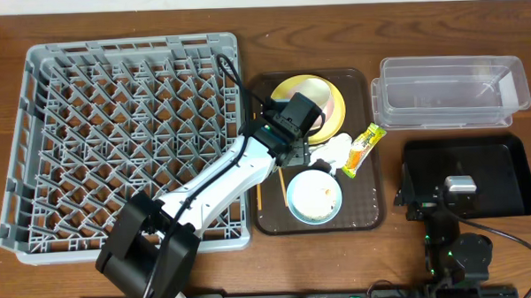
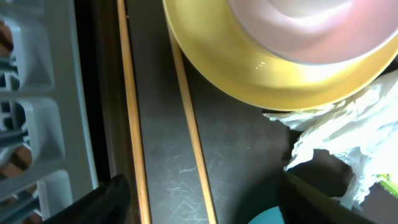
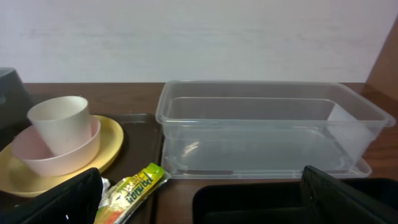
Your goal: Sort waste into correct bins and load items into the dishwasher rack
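My left gripper [image 1: 290, 146] hangs open and empty low over the brown tray. In the left wrist view its fingers [image 2: 217, 208] straddle two wooden chopsticks [image 2: 194, 137] lying on the tray floor. The yellow plate [image 2: 280, 78] carries a pink bowl [image 2: 311, 25] just beyond them. A crumpled napkin [image 1: 335, 150] lies beside the snack wrapper [image 1: 365, 148]. A light blue bowl [image 1: 314, 198] holds rice-like scraps. A white cup [image 3: 59, 124] stands in the pink bowl. My right gripper [image 1: 459, 188] is open and empty over the black tray [image 1: 506, 180].
The grey dishwasher rack [image 1: 123, 136] fills the left, its edge close to the brown tray [image 1: 367, 212]. The clear container [image 1: 449, 91] stands at the back right, behind the black tray, and shows in the right wrist view [image 3: 267, 130] with nothing in it.
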